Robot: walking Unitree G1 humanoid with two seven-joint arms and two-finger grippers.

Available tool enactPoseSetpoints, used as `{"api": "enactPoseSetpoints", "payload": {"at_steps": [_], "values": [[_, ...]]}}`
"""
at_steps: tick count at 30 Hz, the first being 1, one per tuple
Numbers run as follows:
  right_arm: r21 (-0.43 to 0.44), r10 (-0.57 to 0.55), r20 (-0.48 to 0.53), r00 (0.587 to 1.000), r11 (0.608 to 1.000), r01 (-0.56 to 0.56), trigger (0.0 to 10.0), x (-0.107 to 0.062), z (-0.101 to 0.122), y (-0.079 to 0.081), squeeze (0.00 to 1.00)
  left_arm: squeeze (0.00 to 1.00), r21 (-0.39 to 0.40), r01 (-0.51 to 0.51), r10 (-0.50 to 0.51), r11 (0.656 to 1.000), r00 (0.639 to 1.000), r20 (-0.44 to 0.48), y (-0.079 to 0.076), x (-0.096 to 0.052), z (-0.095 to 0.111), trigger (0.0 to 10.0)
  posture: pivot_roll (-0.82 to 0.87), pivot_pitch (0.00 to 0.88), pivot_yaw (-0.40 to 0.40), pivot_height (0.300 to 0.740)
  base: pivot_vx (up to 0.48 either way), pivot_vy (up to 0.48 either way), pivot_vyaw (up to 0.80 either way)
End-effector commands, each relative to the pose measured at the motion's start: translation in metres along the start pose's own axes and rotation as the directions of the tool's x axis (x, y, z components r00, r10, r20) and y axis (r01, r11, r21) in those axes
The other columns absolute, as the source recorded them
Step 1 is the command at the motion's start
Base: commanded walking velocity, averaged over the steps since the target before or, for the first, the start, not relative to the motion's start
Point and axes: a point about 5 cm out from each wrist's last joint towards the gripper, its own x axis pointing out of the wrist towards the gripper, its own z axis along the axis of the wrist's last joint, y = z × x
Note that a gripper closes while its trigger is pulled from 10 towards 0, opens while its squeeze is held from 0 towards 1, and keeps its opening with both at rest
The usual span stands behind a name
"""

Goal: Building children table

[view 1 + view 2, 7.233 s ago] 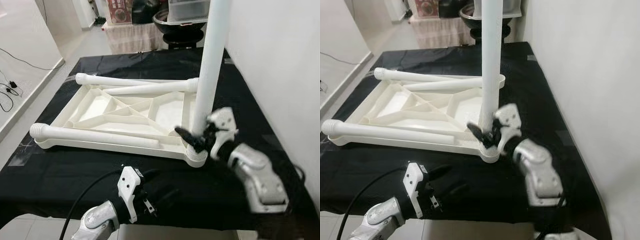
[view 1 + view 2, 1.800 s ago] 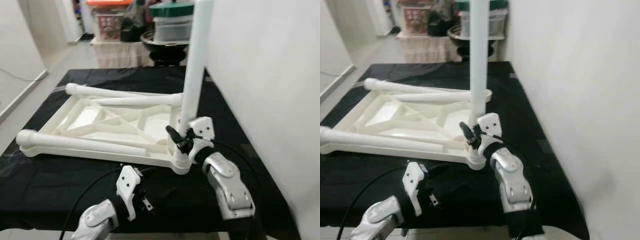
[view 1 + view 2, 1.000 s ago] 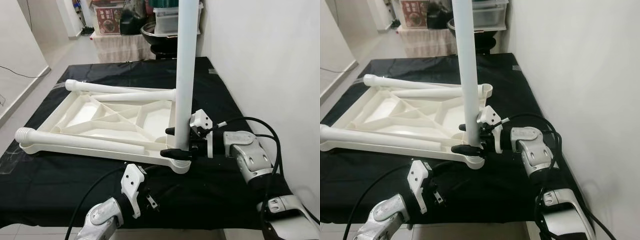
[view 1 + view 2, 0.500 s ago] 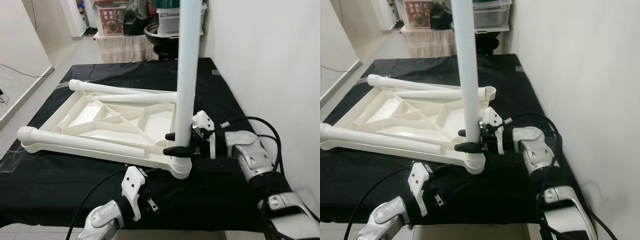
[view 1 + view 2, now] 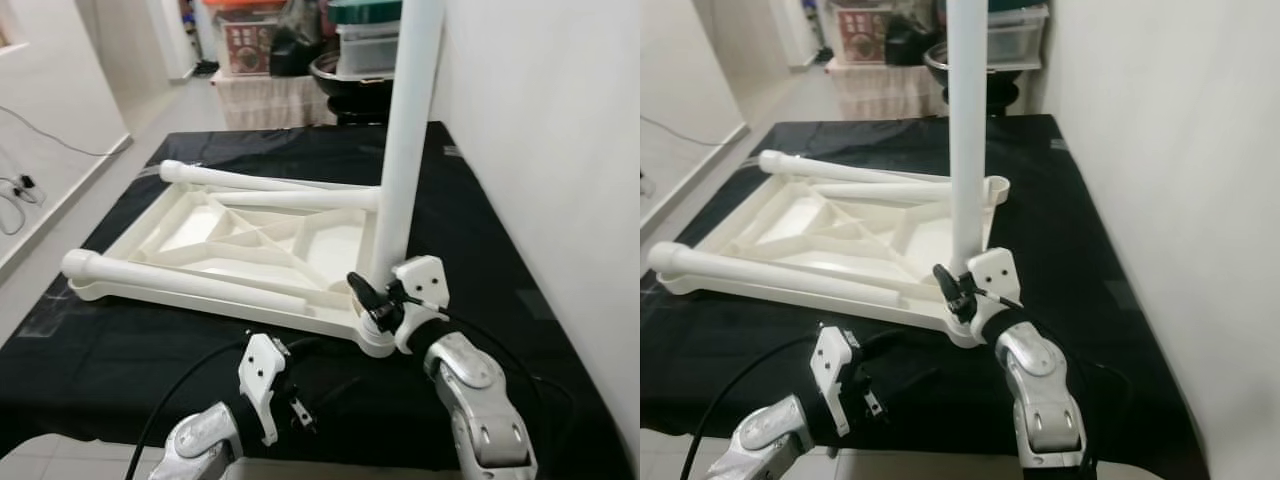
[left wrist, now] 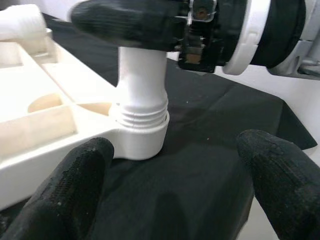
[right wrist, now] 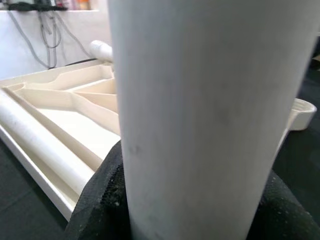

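On the black surface, upright white leg stands in upturned tabletop's corner socket, right end effector clamping it; left end effector spread, empty.

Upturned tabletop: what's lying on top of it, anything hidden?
On the upturned tabletop lie three loose white legs. A fourth leg stands upright in the near corner socket, gripped by the right claw. Its threaded end is partly hidden inside the socket.

Two silver arms end in white wrist housings, black textured fingers and trailing black cables.
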Motion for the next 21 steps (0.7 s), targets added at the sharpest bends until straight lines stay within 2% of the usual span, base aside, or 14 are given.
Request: {"api": "enactPoseSetpoints", "payload": {"at_steps": [1, 2, 3, 4, 7, 8, 9, 10, 11, 12, 13, 14, 17, 21], "values": [[0.017, -0.019, -0.178, 0.984, 1.0, 0.022, 7.0, -0.003, -0.037, -0.003, 0.0, 0.0, -0.012, -0.003, 0.003, 1.0, 1.0, -0.027, 0.001, -0.003, -0.005, 10.0, -0.02, 0.129, 0.032, 0.74, 0.0, 0.0, 0.0], [0.044, 0.019, -0.148, 0.989, 0.999, -0.012, 10.0, 0.002, -0.032, 0.001, 0.42, 0.0, -0.011, -0.015, 0.014, 1.0, 1.0, -0.023, 0.001, -0.003, -0.005, 10.0, -0.02, 0.129, 0.032, 0.74, 0.0, 0.0, 0.0], [0.044, 0.019, -0.148, 0.989, 0.999, -0.012, 10.0, 0.002, -0.032, 0.001, 0.42, 0.0, -0.011, -0.015, 0.014, 1.0, 1.0, -0.023, 0.001, -0.003, -0.005, 10.0, -0.02, 0.129, 0.032, 0.74, 0.0, 0.0, 0.0], [0.065, 0.044, -0.104, 0.994, 0.997, -0.037, 10.0, 0.007, -0.024, 0.001, 1.0, 0.0, -0.009, -0.024, 0.023, 1.0, 1.0, -0.02, 0.002, -0.002, -0.005, 10.0, -0.01, 0.127, 0.03, 0.74, 0.0, 0.0, 0.0], [0.115, 0.188, 0.017, 0.982, 0.975, -0.189, 10.0, 0.013, -0.003, 0.005, 1.0, 0.0, -0.011, -0.027, 0.027, 1.0, 0.999, -0.018, 0.001, -0.002, -0.005, 10.0, -0.02, 0.124, 0.035, 0.74, 0.0, 0.0, 0.0], [0.107, 0.279, 0.066, 0.958, 0.952, -0.285, 10.0, 0.013, 0.008, 0.006, 0.89, 0.0, -0.012, -0.023, 0.023, 1.0, 1.0, -0.019, 0.001, -0.001, -0.005, 10.0, -0.02, 0.123, 0.036, 0.74, 0.0, 0.0, 0.0], [0.107, 0.279, 0.066, 0.958, 0.952, -0.285, 10.0, 0.013, 0.008, 0.006, 0.89, 0.0, -0.012, -0.023, 0.023, 1.0, 1.0, -0.019, 0.001, -0.001, -0.005, 10.0, -0.02, 0.123, 0.036, 0.74, 0.0, 0.0, 0.0], [0.067, 0.348, 0.086, 0.933, 0.933, -0.354, 10.0, 0.013, 0.015, 0.005, 0.0, 0.0, -0.013, -0.02, 0.02, 1.0, 1.0, -0.02, 0.001, -0.001, -0.005, 10.0, -0.02, 0.121, 0.035, 0.74, 0.0, 0.0, 0.0], [0.067, 0.348, 0.086, 0.933, 0.933, -0.354, 10.0, 0.013, 0.015, 0.005, 0.0, 0.0, -0.013, -0.02, 0.02, 1.0, 1.0, -0.02, 0.001, -0.001, -0.005, 10.0, -0.02, 0.121, 0.035, 0.74, 0.0, 0.0, 0.0], [0.026, 0.391, 0.088, 0.916, 0.919, -0.394, 10.0, 0.013, 0.019, 0.004, 0.0, 0.0, -0.013, -0.019, 0.019, 1.0, 1.0, -0.02, 0.001, -0.001, -0.005, 10.0, -0.02, 0.121, 0.035, 0.74, 0.0, 0.0, 0.0], [-0.032, 0.482, 0.071, 0.873, 0.876, -0.481, 10.0, 0.012, 0.023, 0.006, 0.0, 0.0, -0.013, -0.018, 0.018, 1.0, 1.0, -0.02, 0.001, -0.001, -0.005, 10.0, -0.02, 0.119, 0.035, 0.74, 0.0, 0.0, 0.0], [-0.032, 0.482, 0.071, 0.873, 0.876, -0.481, 10.0, 0.012, 0.023, 0.006, 0.0, 0.0, -0.013, -0.018, 0.018, 1.0, 1.0, -0.02, 0.001, -0.001, -0.005, 10.0, -0.02, 0.119, 0.035, 0.74, 0.0, 0.0, 0.0], [-0.154, 0.699, -0.017, 0.715, 0.705, -0.692, 10.0, 0.012, 0.031, 0.002, 0.0, 0.0, -0.009, -0.019, 0.019, 1.0, 1.0, -0.022, 0.001, 0.0, -0.005, 10.0, -0.01, 0.115, 0.034, 0.74, 0.0, 0.0, 0.0], [-0.109, 0.774, -0.037, 0.632, 0.626, -0.772, 10.0, 0.021, 0.032, -0.004, 0.0, 0.0, -0.005, -0.023, 0.022, 1.0, 0.999, -0.024, 0.001, 0.0, -0.006, 10.0, 0.0, 0.11, 0.032, 0.74, 0.0, 0.0, 0.0]]}}
